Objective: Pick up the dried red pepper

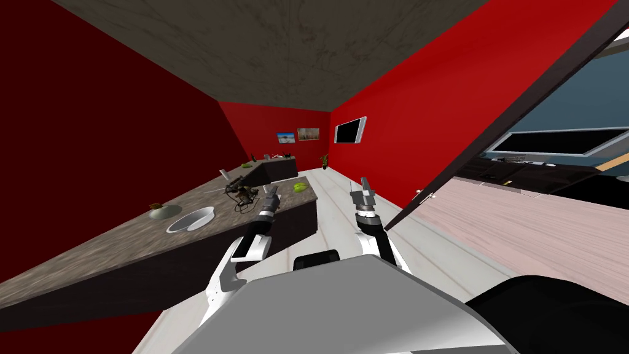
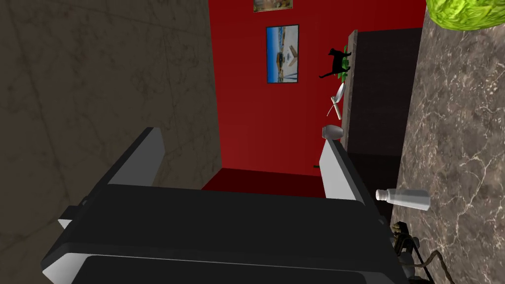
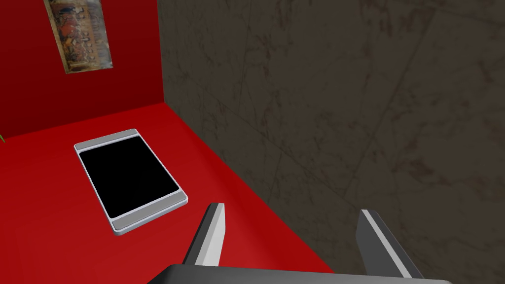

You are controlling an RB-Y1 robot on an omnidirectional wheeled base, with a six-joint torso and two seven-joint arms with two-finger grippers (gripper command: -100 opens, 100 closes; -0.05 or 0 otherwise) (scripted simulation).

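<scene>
The left gripper [image 2: 240, 137] is hovering at the edge of the marbled counter [image 1: 92, 246], its fingers standing spread with nothing between them; the dried red pepper [image 1: 241, 193], as far as I can tell the dark wiry tangle, is lying on the counter just beside that gripper, near a pale bottle [image 2: 404, 198] and a white bowl [image 1: 191, 219]; a green leafy lump [image 1: 300, 187] is sitting farther along; the right gripper [image 3: 292, 208] is hanging over the pale floor, fingers likewise spread, gripping nothing.

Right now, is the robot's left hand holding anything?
No, the left gripper stands wide open with nothing held between its two blades.
</scene>
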